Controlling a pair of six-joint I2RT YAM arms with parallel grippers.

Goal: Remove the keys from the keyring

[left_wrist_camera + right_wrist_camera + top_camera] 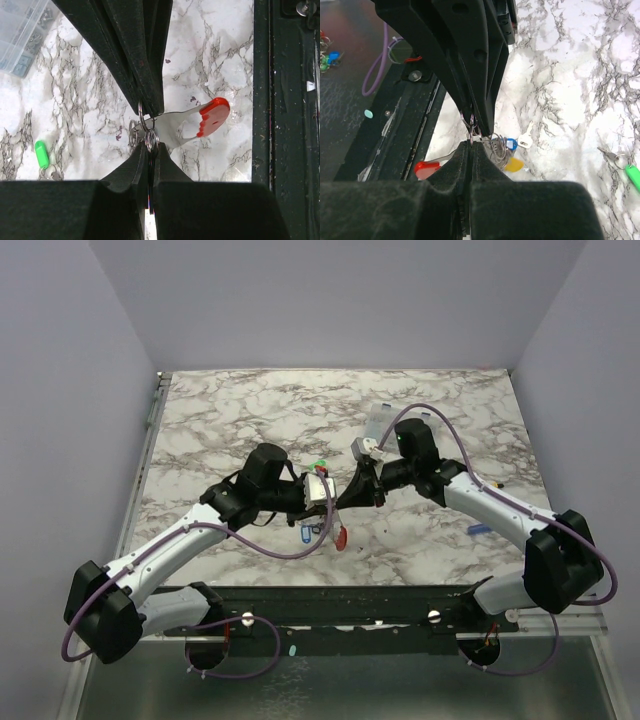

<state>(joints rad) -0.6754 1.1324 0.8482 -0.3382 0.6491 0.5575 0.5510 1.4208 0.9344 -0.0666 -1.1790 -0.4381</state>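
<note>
My two grippers meet tip to tip above the marble table. The left gripper is shut on the keyring, a thin wire loop. The right gripper is shut on the same keyring from the opposite side. A key with a red tag hangs from the ring; it also shows in the right wrist view. Blue-tagged and yellow-tagged keys and a bare silver key hang or lie just below. A green-tagged key lies apart on the table.
A clear plastic compartment box stands behind the right gripper. A small blue stick lies at the right. The black front rail runs along the near table edge. Purple cables loop off both arms.
</note>
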